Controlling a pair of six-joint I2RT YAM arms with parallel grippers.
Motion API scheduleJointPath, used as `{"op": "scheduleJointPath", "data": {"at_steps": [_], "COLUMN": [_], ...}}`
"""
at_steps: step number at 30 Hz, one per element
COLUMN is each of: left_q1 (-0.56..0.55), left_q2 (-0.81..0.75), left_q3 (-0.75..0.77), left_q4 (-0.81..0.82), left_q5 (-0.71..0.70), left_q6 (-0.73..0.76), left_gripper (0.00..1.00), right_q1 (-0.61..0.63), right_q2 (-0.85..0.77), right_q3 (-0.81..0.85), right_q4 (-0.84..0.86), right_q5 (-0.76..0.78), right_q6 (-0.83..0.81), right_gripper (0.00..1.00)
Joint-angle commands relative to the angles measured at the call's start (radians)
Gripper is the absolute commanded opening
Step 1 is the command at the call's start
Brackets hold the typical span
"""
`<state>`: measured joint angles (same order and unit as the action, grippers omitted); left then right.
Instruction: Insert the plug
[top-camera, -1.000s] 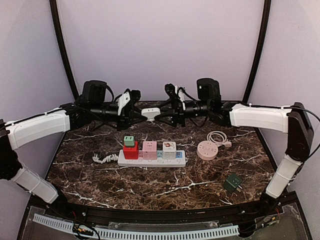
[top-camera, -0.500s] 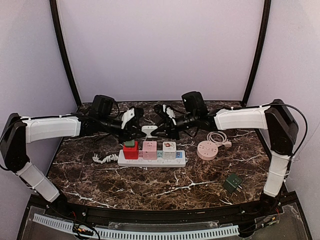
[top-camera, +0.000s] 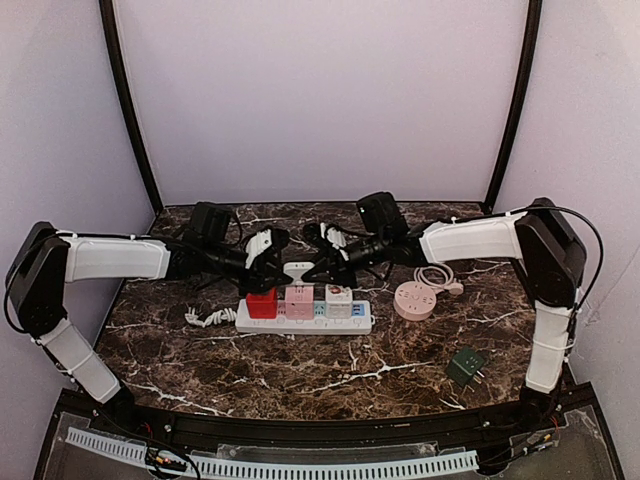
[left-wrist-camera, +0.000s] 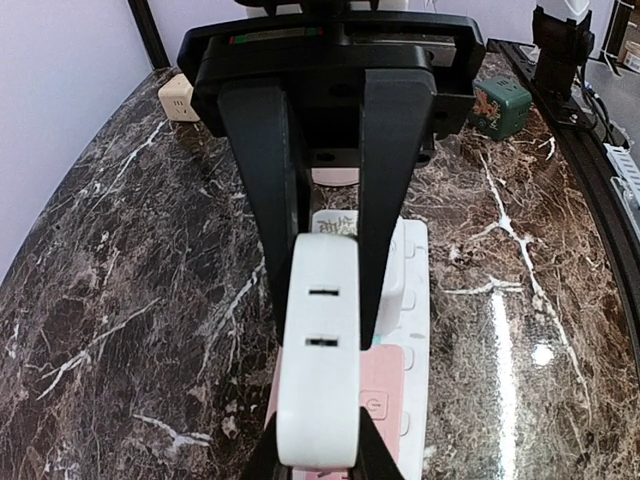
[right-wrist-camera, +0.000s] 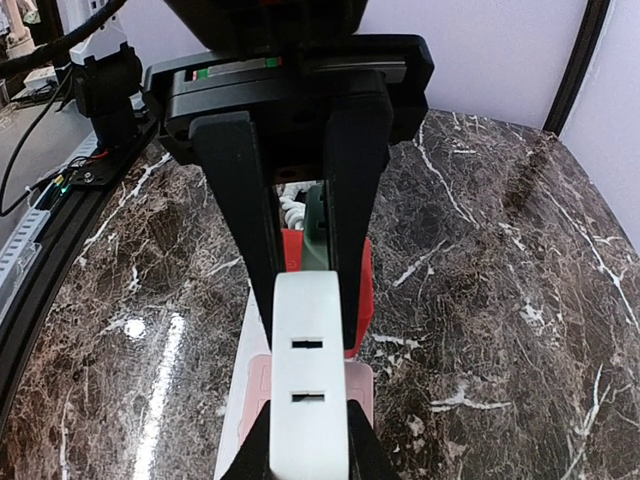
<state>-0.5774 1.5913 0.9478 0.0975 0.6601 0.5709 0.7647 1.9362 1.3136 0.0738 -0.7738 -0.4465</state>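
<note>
A: Gripping anything?
B: Yes. The left gripper (top-camera: 280, 264) from 9 o'clock and the right gripper (top-camera: 316, 266) from 3 both clamp the white plug (top-camera: 298, 270).
A: And the power strip (top-camera: 300, 327)?
B: Near, at the plug's 6 o'clock, long axis running 9 to 3, about as near either arm

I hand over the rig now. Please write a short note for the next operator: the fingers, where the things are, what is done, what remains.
Left gripper and right gripper: fingers of both shut on the white plug adapter, one from each side.
The adapter hangs over the white power strip, near the pink cube. It is not seated.
Done: adapter lifted and brought over the strip.
Left: lower it into a socket, press it home, release.
Untouched: dark green adapter, pink round hub.
</note>
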Motion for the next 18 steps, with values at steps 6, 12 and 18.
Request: {"op": "scheduleJointPath", "data": {"at_steps": [6,12,18], "left_q1": [-0.007,-0.007,-0.007], "left_q2": [-0.043,-0.079,-0.059], "left_q3": [-0.009,0.016,0.011], "left_q4": [-0.010,-0.063,-0.032], "left_q5": [-0.017,-0.011,-0.020], "left_q6": [0.100,0.109,0.090], "left_gripper": [0.49,0.49,0.39], "right_q1": [0.013,0.013,0.014], "right_q2": [0.035,0.021,0.046], "right_q3": [0.040,0.030,0.048], "right_q4": [-0.023,-0.022,-0.014], "right_q5": [0.004,0.025,0.037], "right_q6": [0.058,0.057,0.048], "right_gripper": [0.00,0.00,0.00]}}
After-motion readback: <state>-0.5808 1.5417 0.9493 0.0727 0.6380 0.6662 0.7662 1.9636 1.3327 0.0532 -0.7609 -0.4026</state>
